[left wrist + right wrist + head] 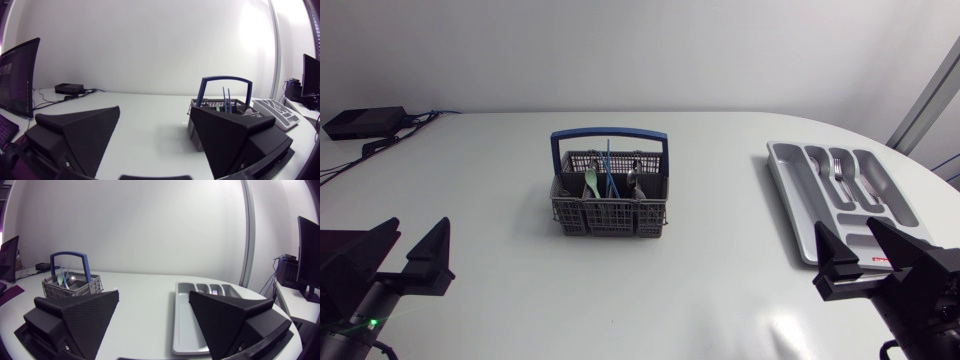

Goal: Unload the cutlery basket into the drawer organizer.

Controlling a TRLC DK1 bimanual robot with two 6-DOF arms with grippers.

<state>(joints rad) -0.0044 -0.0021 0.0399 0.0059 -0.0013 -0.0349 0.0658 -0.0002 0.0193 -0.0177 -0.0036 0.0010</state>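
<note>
Holding nothing, my left gripper and right gripper gape wide at the table's near corners. The loaded cutlery basket stands mid-table; the drawer organizer lies along the right edge, a fork inside.

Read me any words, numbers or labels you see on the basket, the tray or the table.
None can be read.
Tray: a small red mark at its near end, too small to read.
Basket: no label shows.
Table: no print shows.
</note>
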